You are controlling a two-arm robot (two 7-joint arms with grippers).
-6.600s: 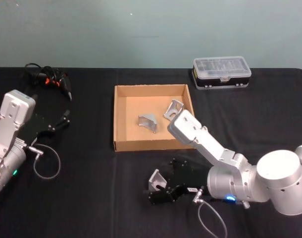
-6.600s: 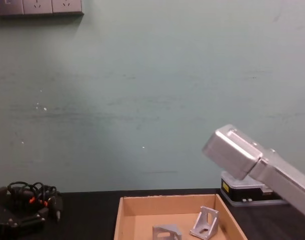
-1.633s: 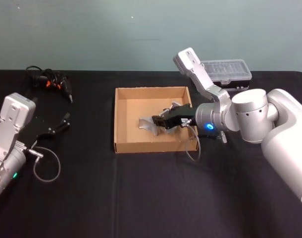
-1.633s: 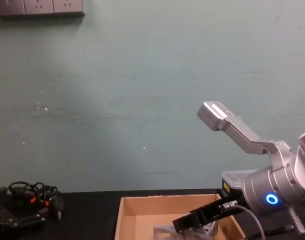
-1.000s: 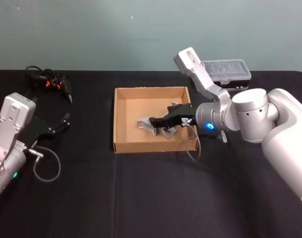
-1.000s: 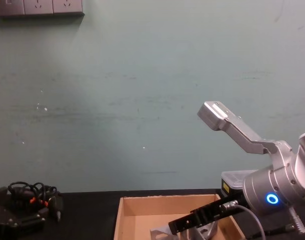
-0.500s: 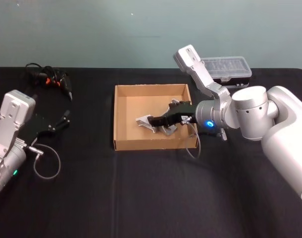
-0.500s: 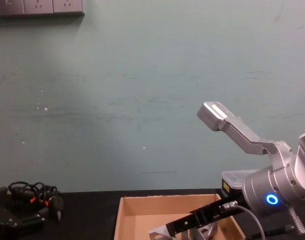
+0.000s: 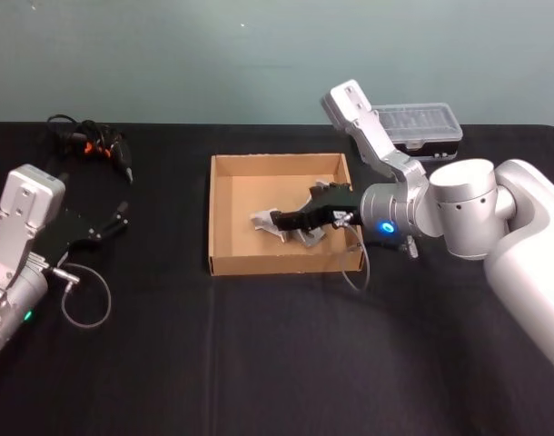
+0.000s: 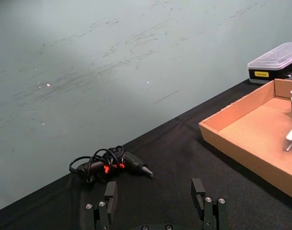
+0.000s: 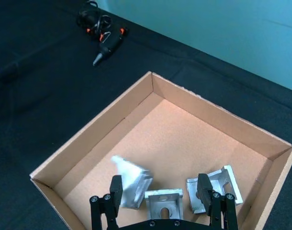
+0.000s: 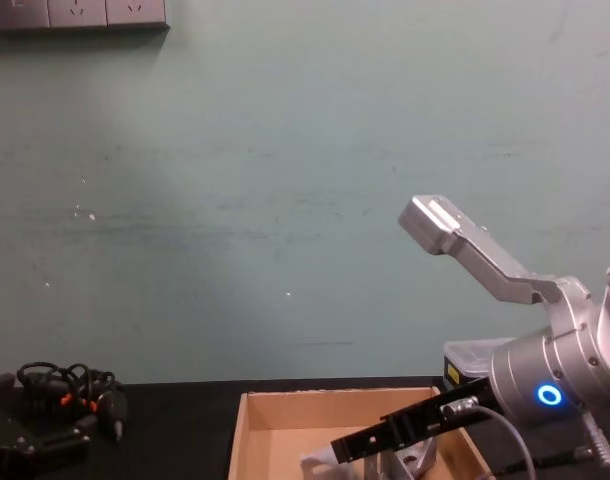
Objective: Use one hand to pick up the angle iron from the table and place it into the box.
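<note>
Pretty bare room. The back wall point(image 12: 285, 200) is a pale teal-green, scuffed with faint horizontal marks and a few white specks. Up in the top left corner there's a row of grey wall sockets point(image 12: 77, 14). The surface point(image 9: 259, 363) is covered in a plain black cloth running right up to the wall. Lighting is soft and even.

Box point(image 9: 224, 213) left quarter is open floor; three angle irons point(image 11: 163, 201) crowd the middle and right, probably touching, under the spread right pincer point(image 11: 161, 191).
</note>
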